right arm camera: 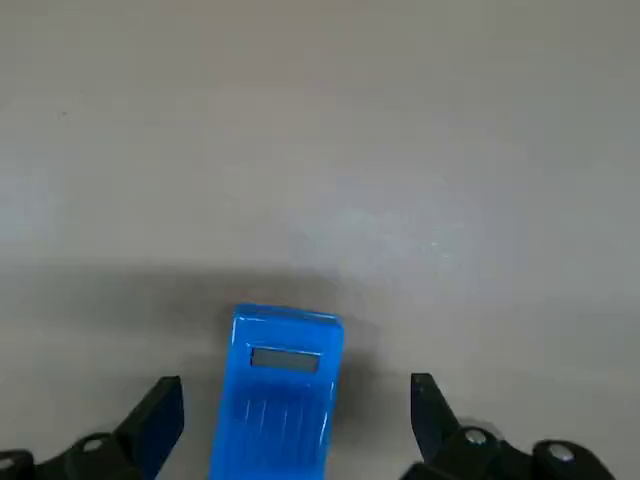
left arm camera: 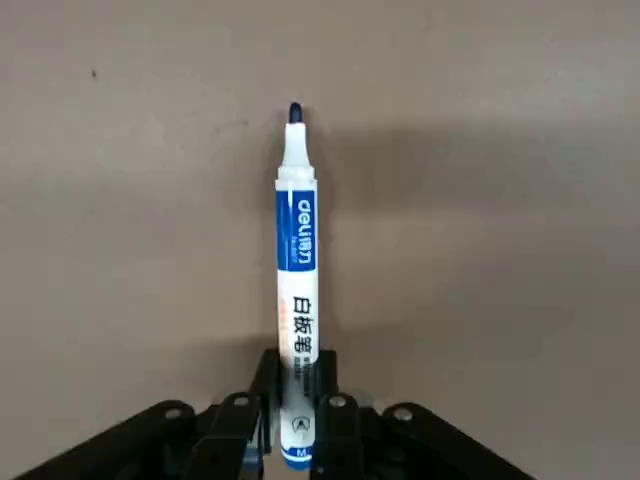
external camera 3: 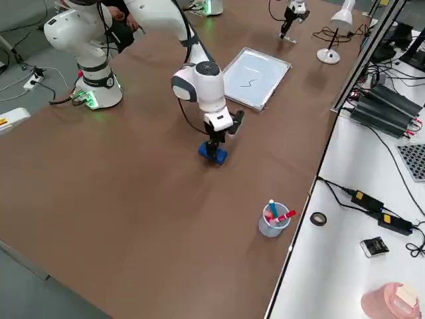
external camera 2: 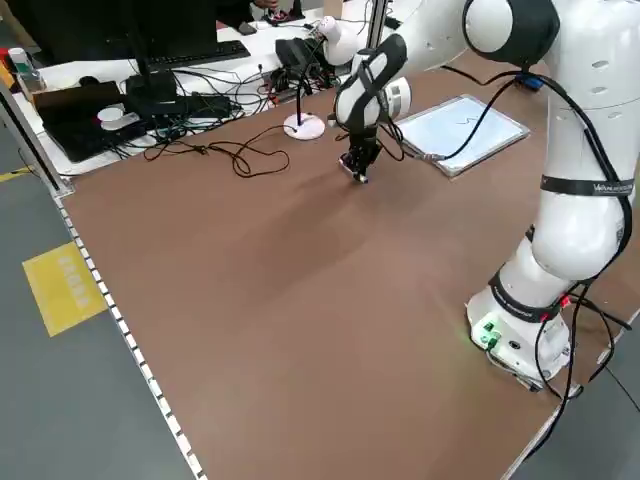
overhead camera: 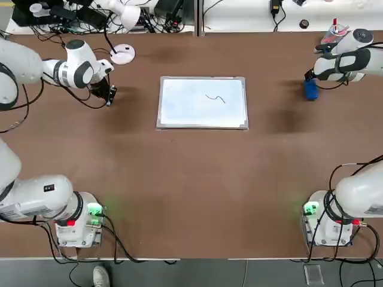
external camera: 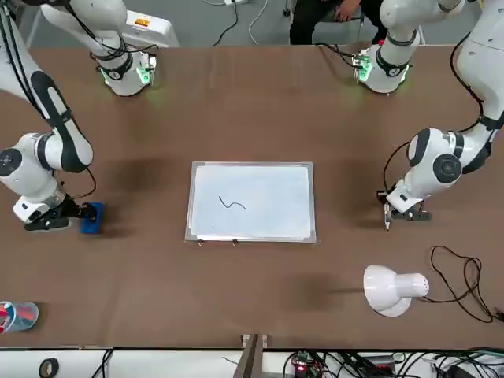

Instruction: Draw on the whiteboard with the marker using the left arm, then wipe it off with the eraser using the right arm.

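Observation:
The whiteboard (overhead camera: 185, 110) lies flat at the table's middle with a short dark squiggle (overhead camera: 215, 98) on it. My left gripper (overhead camera: 109, 95) hovers over bare table to the board's left, shut on the marker (left arm camera: 297, 260). The marker's uncapped dark tip points down close to the tabletop. The blue eraser (overhead camera: 310, 91) lies on the table far right of the board. My right gripper (right arm camera: 295, 400) is lowered over it, open, one finger on each side with a gap to the eraser (right arm camera: 280, 390).
A white desk lamp (overhead camera: 122, 54) stands behind the left gripper, with cables trailing from it. A clear cup with red items (external camera: 17, 315) sits near the far right corner. Both arm bases (overhead camera: 78, 224) glow green at the near edge.

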Controlling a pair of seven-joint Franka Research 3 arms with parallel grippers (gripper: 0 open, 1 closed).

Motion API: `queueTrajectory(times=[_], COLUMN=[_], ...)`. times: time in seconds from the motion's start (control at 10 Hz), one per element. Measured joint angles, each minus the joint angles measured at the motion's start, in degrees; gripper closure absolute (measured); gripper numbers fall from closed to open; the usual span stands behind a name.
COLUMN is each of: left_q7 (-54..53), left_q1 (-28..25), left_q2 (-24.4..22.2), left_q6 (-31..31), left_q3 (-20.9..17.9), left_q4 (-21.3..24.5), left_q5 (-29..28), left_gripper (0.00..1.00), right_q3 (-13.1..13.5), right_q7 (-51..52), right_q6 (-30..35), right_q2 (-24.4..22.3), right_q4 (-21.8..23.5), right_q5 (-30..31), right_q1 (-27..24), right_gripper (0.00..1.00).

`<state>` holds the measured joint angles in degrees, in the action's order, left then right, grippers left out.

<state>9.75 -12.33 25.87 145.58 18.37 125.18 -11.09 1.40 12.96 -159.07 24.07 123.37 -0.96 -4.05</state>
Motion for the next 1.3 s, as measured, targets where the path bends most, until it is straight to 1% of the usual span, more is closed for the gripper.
queueTrajectory(times=[0.2, 0.3, 0.4, 0.5, 0.6, 0.7, 1.0, 1.1, 1.2, 1.3], left_q7=[0.0, 0.0, 0.0, 0.0, 0.0, 0.0, 0.0, 0.0, 0.0, 0.0], left_q1=[-0.1, -0.1, -0.1, -0.1, -0.1, -0.1, -0.1, -0.1, -0.1, -0.1], left_q2=[0.0, 0.0, 0.0, 0.0, 0.1, 0.1, 0.2, 0.2, 0.1, 0.1], left_q6=[0.5, 0.5, 0.5, 0.5, 0.5, 0.5, 0.6, 0.6, 0.6, 0.6], left_q3=[0.0, 0.0, 0.0, 0.0, 0.0, 0.0, 0.0, 0.0, 0.0, 0.1], left_q4=[0.4, 0.4, 0.5, 0.6, 0.6, 0.6, 0.6, 0.4, 0.1, -0.1], left_q5=[0.0, 0.0, 0.0, 0.0, 0.0, 0.0, 0.0, 0.0, 0.0, 0.0], left_gripper=[0.82, 0.79, 0.79, 0.76, 0.7, 0.58, 0.31, 0.24, 0.14, 0.14], right_q3=[0.1, 0.0, 0.0, -0.1, -0.1, -0.1, 0.0, 0.0, 0.0, 0.0], right_q7=[0.0, 0.0, 0.0, 0.0, -0.1, -0.1, -0.1, -0.1, -0.1, -0.1], right_q6=[-2.2, -3.4, -4.3, -5.0, -5.7, -6.3, -6.9, -7.0, -7.1, -7.4], right_q2=[0.3, 0.6, 0.9, 1.2, 1.5, 1.7, 1.8, 1.8, 1.8, 1.8], right_q4=[1.2, 1.8, 2.3, 2.7, 3.0, 3.4, 3.8, 3.8, 3.8, 3.8], right_q5=[0.0, 0.0, 0.0, 0.0, 0.0, 0.0, 0.0, 0.0, 0.0, 0.0], right_q1=[0.0, 0.0, 0.1, 0.2, 0.3, 0.4, 0.4, 0.4, 0.4, 0.4], right_gripper=[0.0, 0.0, 0.0, 0.0, 0.0, 0.0, 0.0, 0.0, 0.03, 0.03])
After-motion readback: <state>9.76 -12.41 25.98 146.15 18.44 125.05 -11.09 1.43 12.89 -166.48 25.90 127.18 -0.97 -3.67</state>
